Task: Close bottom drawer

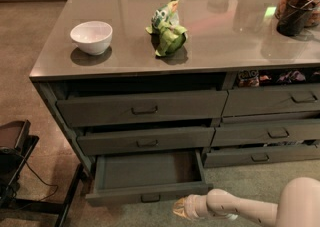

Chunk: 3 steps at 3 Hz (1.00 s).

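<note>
Lowest in the frame, right of centre, the gripper (182, 209) hangs close to the floor at the end of the pale arm (240, 210), which enters from the lower right corner. The gripper is clenched; it appears to grasp nothing.

Just above and to the left of it is the bottom drawer (125, 197) — pulled well out of its stack, its empty inside open to view. The gripper is just beside the right end of the drawer front, slightly nearer to the camera than the front, and to the right of the small dark pull (150, 197). I cannot tell if it touches the front.

The step in hand, as I judge, is to push this drawer in. To do it well, the gripper should meet the flat front near the pull and not at the right corner, so the drawer does not twist. The push should go straight toward the stack — slow and level, until the front is flush with the middle drawer (145, 141) above.

Further back, the top drawer (142, 107) is also a little open. On the counter (225, 36) stand a white bowl (91, 36) at upper left and a green bag (167, 28) near the centre.
</note>
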Each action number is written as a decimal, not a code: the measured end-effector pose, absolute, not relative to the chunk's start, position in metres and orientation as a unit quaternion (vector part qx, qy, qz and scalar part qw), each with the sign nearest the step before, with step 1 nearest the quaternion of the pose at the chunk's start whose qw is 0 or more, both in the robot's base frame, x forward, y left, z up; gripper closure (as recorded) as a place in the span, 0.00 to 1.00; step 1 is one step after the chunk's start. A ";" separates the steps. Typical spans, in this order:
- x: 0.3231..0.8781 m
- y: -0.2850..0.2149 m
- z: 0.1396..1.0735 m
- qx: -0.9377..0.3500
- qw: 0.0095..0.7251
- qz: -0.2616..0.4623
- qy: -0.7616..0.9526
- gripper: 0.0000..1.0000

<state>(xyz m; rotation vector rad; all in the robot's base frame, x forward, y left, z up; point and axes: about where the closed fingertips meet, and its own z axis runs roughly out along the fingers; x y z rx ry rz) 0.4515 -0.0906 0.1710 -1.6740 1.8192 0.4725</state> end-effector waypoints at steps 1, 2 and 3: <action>0.469 -0.093 0.160 -0.637 0.329 0.155 0.679 1.00; 0.485 -0.096 0.156 -0.636 0.357 0.130 0.672 1.00; 0.496 -0.101 0.154 -0.631 0.379 0.111 0.668 1.00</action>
